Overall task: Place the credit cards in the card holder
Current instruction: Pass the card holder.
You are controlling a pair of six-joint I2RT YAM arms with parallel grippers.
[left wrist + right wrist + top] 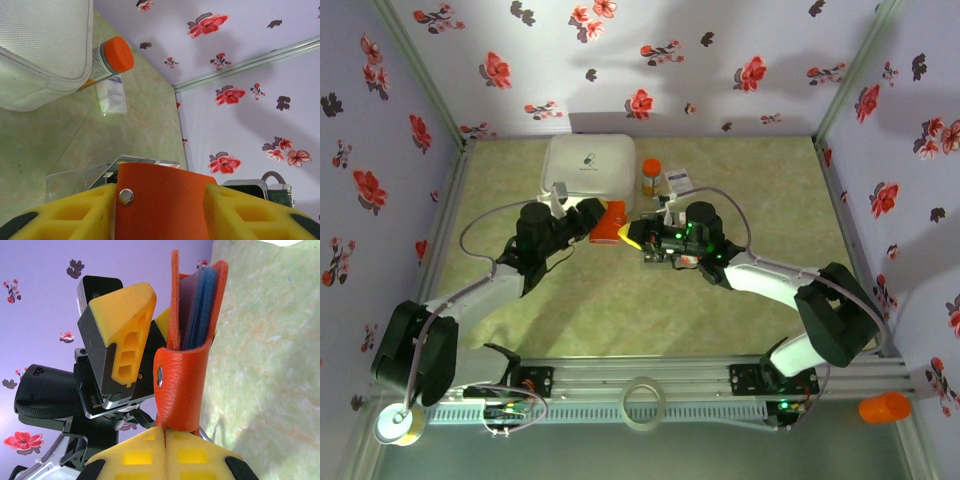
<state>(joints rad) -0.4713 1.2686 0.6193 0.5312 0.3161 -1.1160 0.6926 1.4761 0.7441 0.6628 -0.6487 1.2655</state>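
**Top external: holder (610, 226) between both end effectors, mouth being readied**

The orange holder is over the middle of the table (740, 200). It is just in front of the white box (588, 165) and near the orange-capped bottle (651, 176), and it looks lifted off the surface.

In the right wrist view the right end effector (165, 450) is fully closed, pinching the snap flap at the holder's lower end. Above it the fold gapes, with blue lining or pockets inside.

In the left wrist view the left end effector (162, 212) stands partly open astride the holder's body, its yellow fingers (70, 215) right at the edges. I cannot tell whether they press on it.

The step in hand looks like securing and spreading the holder, since neither end effector has a card. I cannot pick out the cards with certainty. A pale slip (112, 92) stands beside the bottle and may be one.

The next move calls for a firm left hold on one side. That would free the right to release the flap and fetch a card. The mouth should be kept open and the holder not twisted between the two.
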